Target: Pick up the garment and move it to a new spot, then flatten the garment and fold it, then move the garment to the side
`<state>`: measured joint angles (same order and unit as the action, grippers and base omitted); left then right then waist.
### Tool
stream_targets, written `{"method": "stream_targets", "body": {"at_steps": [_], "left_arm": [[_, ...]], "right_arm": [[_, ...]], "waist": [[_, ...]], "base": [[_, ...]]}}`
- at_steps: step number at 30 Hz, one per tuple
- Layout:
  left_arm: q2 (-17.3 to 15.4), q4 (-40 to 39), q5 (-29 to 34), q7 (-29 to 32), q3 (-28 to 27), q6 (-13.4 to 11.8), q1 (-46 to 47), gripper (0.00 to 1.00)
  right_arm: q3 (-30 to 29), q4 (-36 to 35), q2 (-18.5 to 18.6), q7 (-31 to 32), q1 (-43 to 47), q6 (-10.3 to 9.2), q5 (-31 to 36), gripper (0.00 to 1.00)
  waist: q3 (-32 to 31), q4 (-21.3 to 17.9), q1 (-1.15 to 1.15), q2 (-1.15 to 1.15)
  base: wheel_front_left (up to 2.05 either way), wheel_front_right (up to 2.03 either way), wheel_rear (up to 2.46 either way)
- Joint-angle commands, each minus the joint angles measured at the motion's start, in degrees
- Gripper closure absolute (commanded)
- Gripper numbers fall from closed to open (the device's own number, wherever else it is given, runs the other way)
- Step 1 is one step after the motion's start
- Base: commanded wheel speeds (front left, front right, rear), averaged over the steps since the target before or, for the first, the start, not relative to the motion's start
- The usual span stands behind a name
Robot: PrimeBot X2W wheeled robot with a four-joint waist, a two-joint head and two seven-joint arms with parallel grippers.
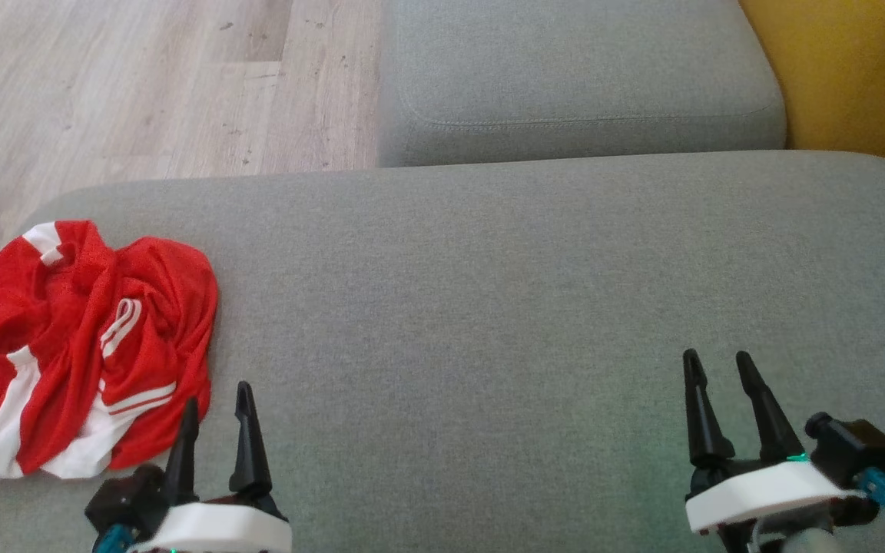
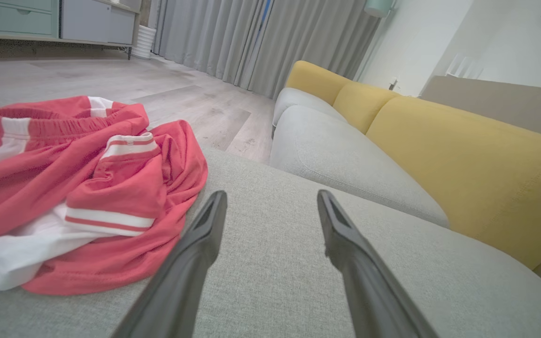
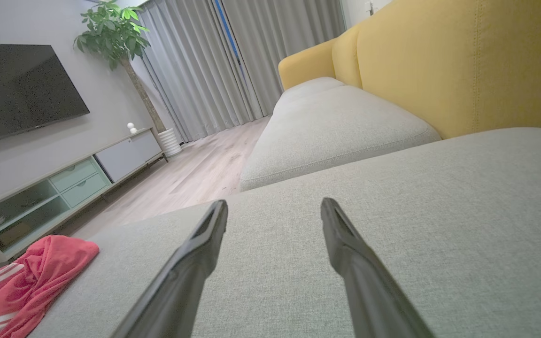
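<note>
Garment [image 1: 81, 346] lies crumpled just beside the left jaws; both jaws wide, empty.

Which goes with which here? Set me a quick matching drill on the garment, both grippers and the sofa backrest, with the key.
Things:
1. red-and-white garment
2. left gripper
3. right gripper
4. sofa backrest

States:
A. yellow
B. open, right beside the garment's edge
C. crumpled at the left end of the grey seat cushion
D. open over bare cushion, well apart from the garment

Pairs: 1-C, 2-B, 3-D, 4-A
</note>
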<state>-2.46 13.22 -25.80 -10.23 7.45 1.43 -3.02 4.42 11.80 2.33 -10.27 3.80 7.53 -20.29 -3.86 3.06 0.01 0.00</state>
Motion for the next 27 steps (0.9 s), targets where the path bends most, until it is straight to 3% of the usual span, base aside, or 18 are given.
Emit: {"method": "stream_targets", "body": {"at_steps": [1, 27], "left_arm": [[-0.36, -1.56, 1.54, -0.91, -0.93, -0.22, 1.20, 0.00], [-0.42, -0.91, 16.90, -4.76, 1.11, -2.06, 0.50, 0.00]], "right_arm": [[1.39, -2.02, 0.46, -0.85, -1.50, -0.03, 1.54, 0.00], [2.68, -1.79, 0.54, -4.73, 0.43, -0.04, 16.41, 0.00]], "waist": [[-0.02, -0.03, -0.01, 0.00], [-0.92, -0.13, -0.01, 0.00]], "base": [[0.00, 0.00, 0.00], [0.00, 0.00, 0.00]]}}
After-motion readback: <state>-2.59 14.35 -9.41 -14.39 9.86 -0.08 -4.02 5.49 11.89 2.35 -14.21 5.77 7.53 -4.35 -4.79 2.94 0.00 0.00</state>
